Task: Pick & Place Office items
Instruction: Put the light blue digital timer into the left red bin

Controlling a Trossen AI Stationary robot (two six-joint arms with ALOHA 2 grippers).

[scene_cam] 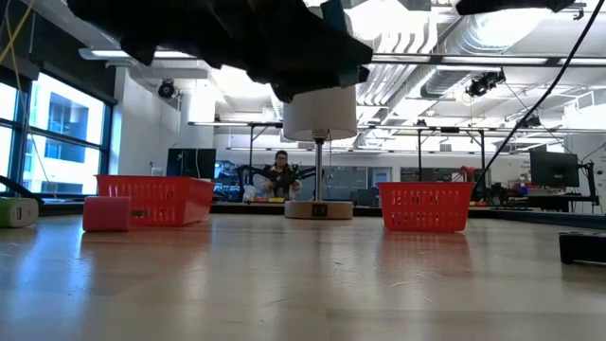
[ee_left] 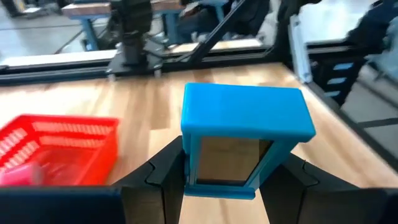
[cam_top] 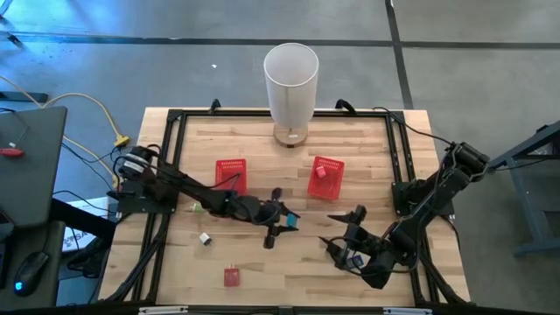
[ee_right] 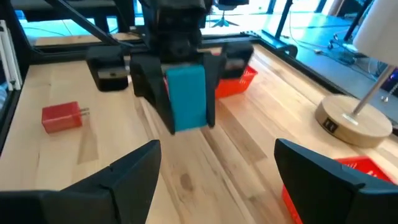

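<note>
Two arms at work: mine, both over the front half of the bench.
Left jaws: partly closed, clamped on the blue sharpener-like block, one finger against each side of its lower body.
Where the block is: lifted off the bench near its centre, at about 7 o'clock from the right red basket.
How it handles: I judge it light, rigid plastic with smooth faces; a slip is possible, so the flat side walls below the wider cap are the place to take it.
Right jaws: spread wide, holding nothing, hovering at about 4 o'clock from the block; whether they touch the small dark item beneath I cannot tell.
Other office items: a red plug-like block at 7 o'clock on the bench, a small white piece at 8 o'clock, a pink piece already inside the right basket.
Left red basket: at 10 o'clock from the block.
</note>
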